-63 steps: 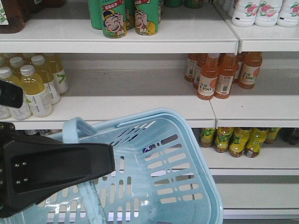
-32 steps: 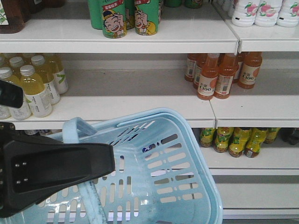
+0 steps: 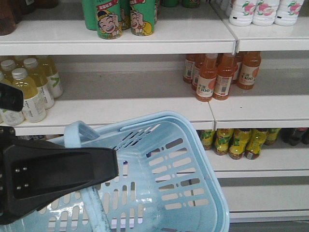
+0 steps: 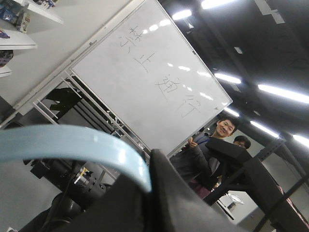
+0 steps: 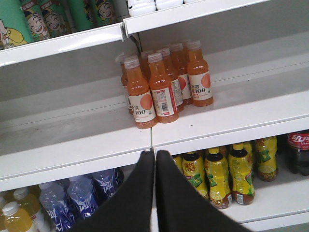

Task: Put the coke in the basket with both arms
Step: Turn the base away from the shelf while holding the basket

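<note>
The light blue basket (image 3: 212, 159) hangs in front of the shelves, tilted, with nothing visible inside. My left gripper (image 3: 114, 166) is shut on its handle (image 4: 72, 142), which runs in between the black fingers (image 4: 193, 203). My right gripper (image 5: 155, 153) is shut with nothing in it and points at the shelf edge, below the orange drink bottles (image 5: 159, 87). A coke (image 5: 299, 150), dark with a red label, stands at the far right of the lower shelf, well right of that gripper. In the front view the coke (image 3: 295, 135) shows at the right edge.
White shelves (image 3: 145, 108) carry pale yellow bottles (image 3: 29, 92) at left, green cans (image 3: 108, 19) above, and yellow-labelled bottles (image 5: 227, 174) and blue bottles (image 5: 82, 193) on the lower shelf. A whiteboard (image 4: 145, 82) and two people (image 4: 212, 150) show behind the left wrist.
The shelves and bottles have shifted left and slightly up in the front view, bringing dark bottles into view at the lower right. The basket and left gripper hold the same place in the picture.
</note>
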`<state>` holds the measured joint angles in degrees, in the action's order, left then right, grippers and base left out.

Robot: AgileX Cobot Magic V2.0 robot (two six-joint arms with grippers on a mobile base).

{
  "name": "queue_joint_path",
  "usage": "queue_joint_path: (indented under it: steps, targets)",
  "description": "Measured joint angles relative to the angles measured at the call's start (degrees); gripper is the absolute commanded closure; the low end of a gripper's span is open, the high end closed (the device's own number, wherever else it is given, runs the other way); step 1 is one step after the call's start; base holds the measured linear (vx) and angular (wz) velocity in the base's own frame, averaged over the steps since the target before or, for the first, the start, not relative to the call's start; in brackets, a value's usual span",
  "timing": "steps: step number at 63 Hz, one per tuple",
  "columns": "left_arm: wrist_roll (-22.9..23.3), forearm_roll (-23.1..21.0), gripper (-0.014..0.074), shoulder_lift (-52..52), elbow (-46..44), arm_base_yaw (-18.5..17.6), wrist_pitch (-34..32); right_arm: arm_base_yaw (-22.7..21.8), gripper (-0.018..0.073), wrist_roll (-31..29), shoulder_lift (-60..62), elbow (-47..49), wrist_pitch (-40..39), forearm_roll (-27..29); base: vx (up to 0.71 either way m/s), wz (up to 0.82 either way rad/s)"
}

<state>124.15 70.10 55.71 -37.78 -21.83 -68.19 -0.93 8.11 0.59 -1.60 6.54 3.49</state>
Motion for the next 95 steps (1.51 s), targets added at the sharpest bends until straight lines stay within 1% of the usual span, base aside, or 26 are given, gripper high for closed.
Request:
queue_joint_path:
  steps: [24,95]
  targets:
    - [0.0,0.0,0.0602,0.0,0.0,0.0,0.0,0.0,0.0564,0.0,0.0,0.0,0.0,0.0,-0.04,-0.25]
    - [0.0,0.0,0.0602,0.0,0.0,0.0,0.0,0.0,0.0564,0.0,0.0,0.0,0.0,0.0,-0.06,-0.4]
